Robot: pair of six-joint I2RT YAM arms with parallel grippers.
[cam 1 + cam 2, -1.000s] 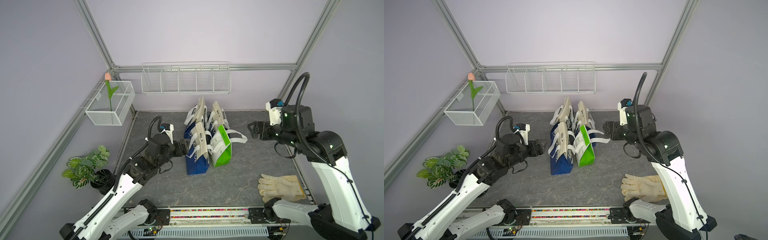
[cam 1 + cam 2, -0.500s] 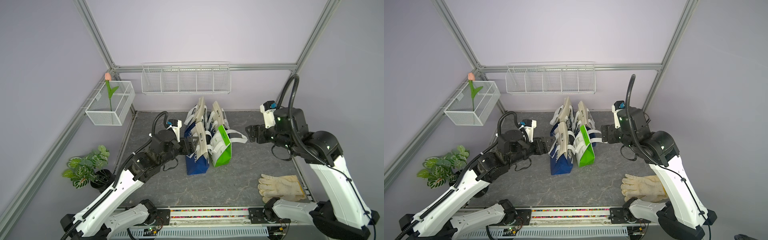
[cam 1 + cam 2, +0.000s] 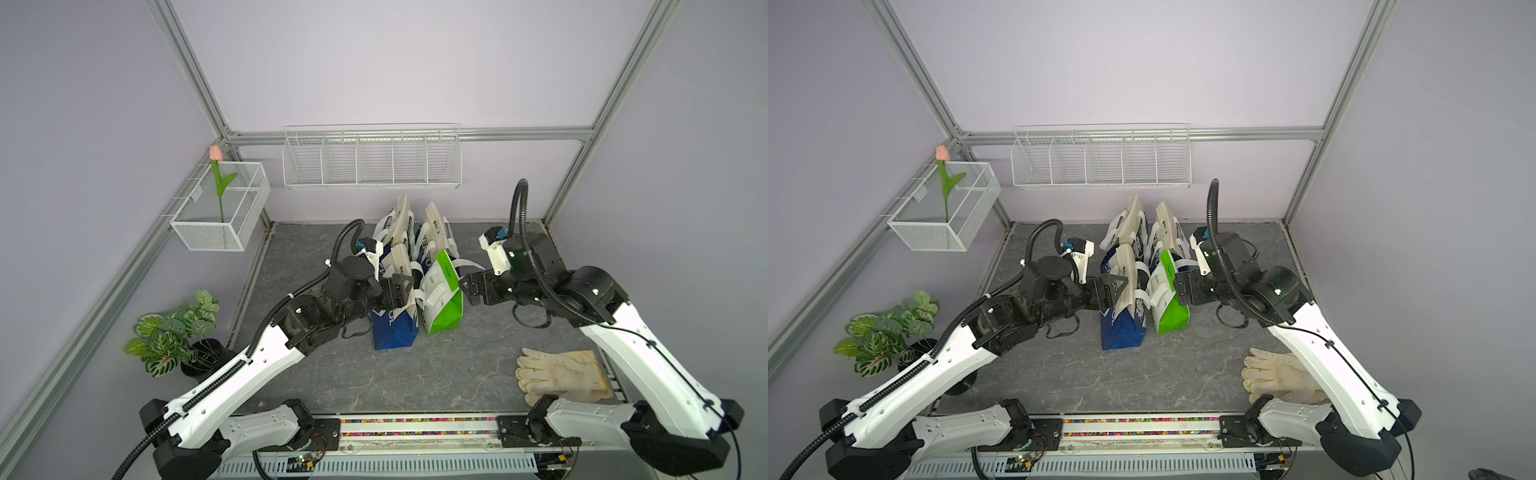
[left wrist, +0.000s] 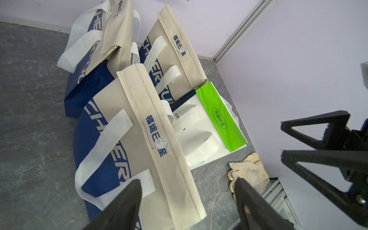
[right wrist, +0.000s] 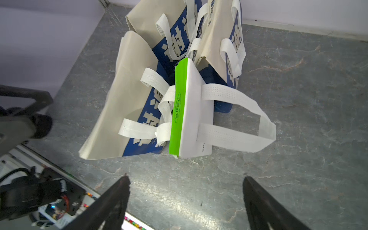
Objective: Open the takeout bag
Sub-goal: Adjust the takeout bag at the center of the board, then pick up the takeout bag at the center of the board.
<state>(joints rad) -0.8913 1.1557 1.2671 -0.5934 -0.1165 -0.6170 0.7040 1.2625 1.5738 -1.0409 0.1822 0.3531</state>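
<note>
In both top views the takeout bags stand bunched at the centre of the frame on the grey tabletop (image 3: 332, 382). The near blue bag (image 3: 395, 332) and the green-and-white bag (image 3: 444, 316) stand side by side, touching. Your left hand (image 3: 399, 286) comes in from the left of the frame at the blue bag's top. Your right hand (image 3: 467, 286) sits just beside the green-and-white bag's top, from the right. Which of the two you are meant to open, I cannot tell.

In the left wrist view your left hand's fingers (image 4: 127, 199) are spread, with the blue bag's beige top strip (image 4: 157, 139) running between them at the bottom of the frame. Nothing is clamped. The cloth looks light and soft, so expect it to buckle and the bag to tip under a one-sided pull. Pinch the strip's edge, or the white handle (image 4: 103, 153).

In the right wrist view your right hand's fingers (image 5: 119, 191) are also spread and empty, over bare tabletop at the bottom of the frame. The green seal strip (image 5: 177, 111) sits at centre, and the wide handle loop (image 5: 249, 127) juts toward the right — the easier thing to take hold of.
</note>
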